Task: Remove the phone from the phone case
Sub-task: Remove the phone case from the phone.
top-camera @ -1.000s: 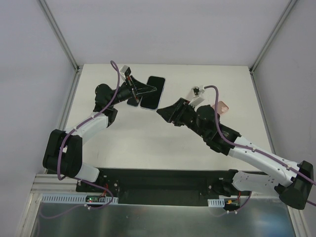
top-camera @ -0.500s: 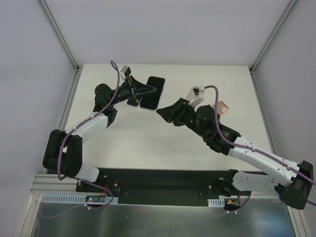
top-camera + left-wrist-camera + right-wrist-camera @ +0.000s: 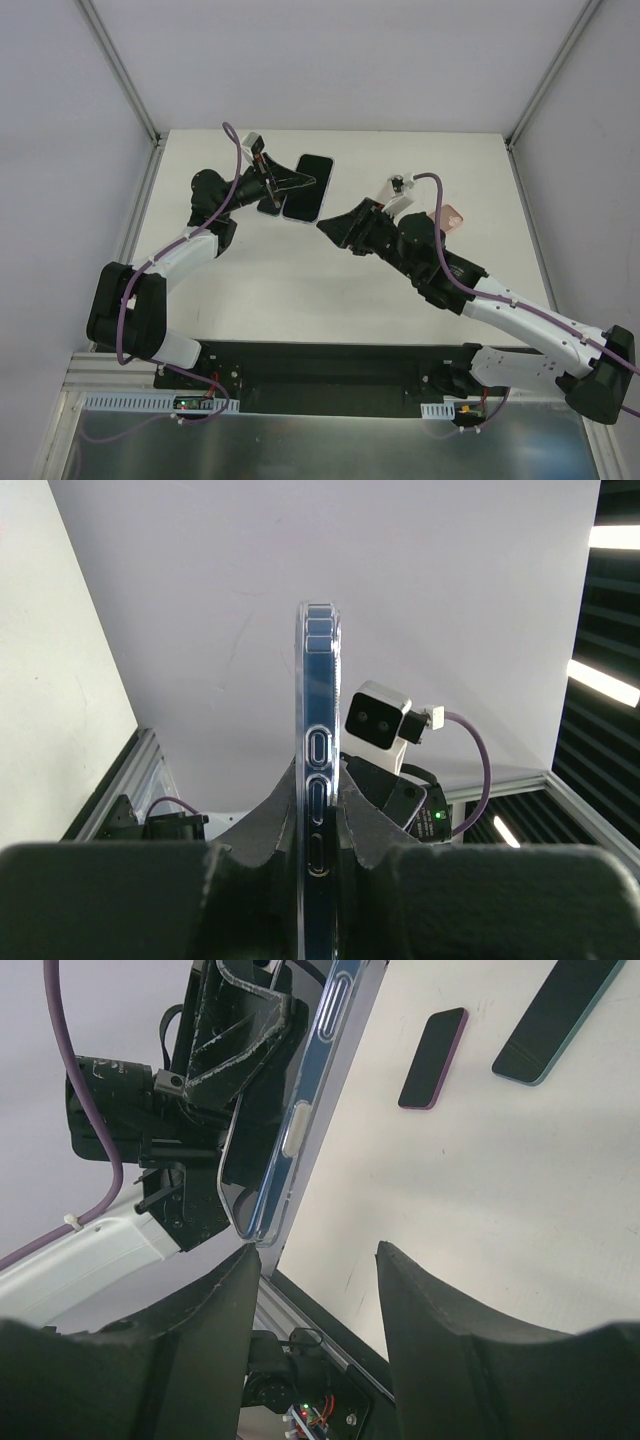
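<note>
A dark phone (image 3: 308, 195) with a blue edge sits in a clear case (image 3: 319, 620). My left gripper (image 3: 305, 181) is shut on it across front and back and holds it above the table at the far middle. In the left wrist view the phone (image 3: 318, 690) stands edge-on between the fingers, side buttons facing the camera. My right gripper (image 3: 322, 225) is open and empty, just right of the phone's near end. In the right wrist view the phone's (image 3: 298, 1130) lower corner hangs just above the left fingertip (image 3: 245, 1260) of the right gripper (image 3: 318, 1252).
A small dark purple phone (image 3: 432, 1058) and a teal-edged phone (image 3: 555, 1010) lie flat on the white table (image 3: 480, 1190). A pink object (image 3: 453, 218) lies beside the right arm. Aluminium rails border the table (image 3: 300, 290).
</note>
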